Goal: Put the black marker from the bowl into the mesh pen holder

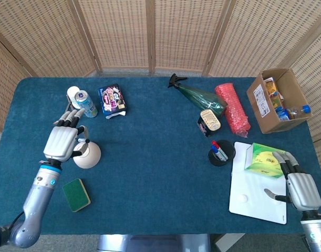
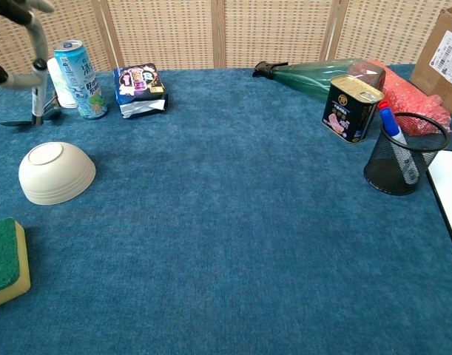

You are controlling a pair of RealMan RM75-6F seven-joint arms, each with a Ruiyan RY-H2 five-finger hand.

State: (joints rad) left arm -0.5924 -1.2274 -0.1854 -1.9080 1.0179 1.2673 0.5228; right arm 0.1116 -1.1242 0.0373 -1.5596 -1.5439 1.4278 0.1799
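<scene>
The cream bowl (image 1: 90,156) (image 2: 57,173) lies upside down at the left of the blue table. My left hand (image 1: 62,140) hovers just left of it and seems to pinch a thin white marker (image 2: 37,100) with a black cap, which hangs upright above the cloth; only its fingers (image 2: 35,37) show in the chest view. The black mesh pen holder (image 1: 221,154) (image 2: 402,157) stands far to the right, holding a blue and a red-capped marker. My right hand (image 1: 301,188) hovers at the right edge of the white board with its fingers apart, holding nothing.
A drink can (image 1: 86,103) (image 2: 81,78), a white roll and a snack packet (image 1: 112,99) stand behind the bowl. A green sponge (image 1: 76,195) lies in front. A spray bottle (image 1: 199,95), tin (image 2: 349,107), red roll (image 1: 233,108), cardboard box (image 1: 277,100), white board (image 1: 255,191) and green box (image 1: 265,159) crowd the right.
</scene>
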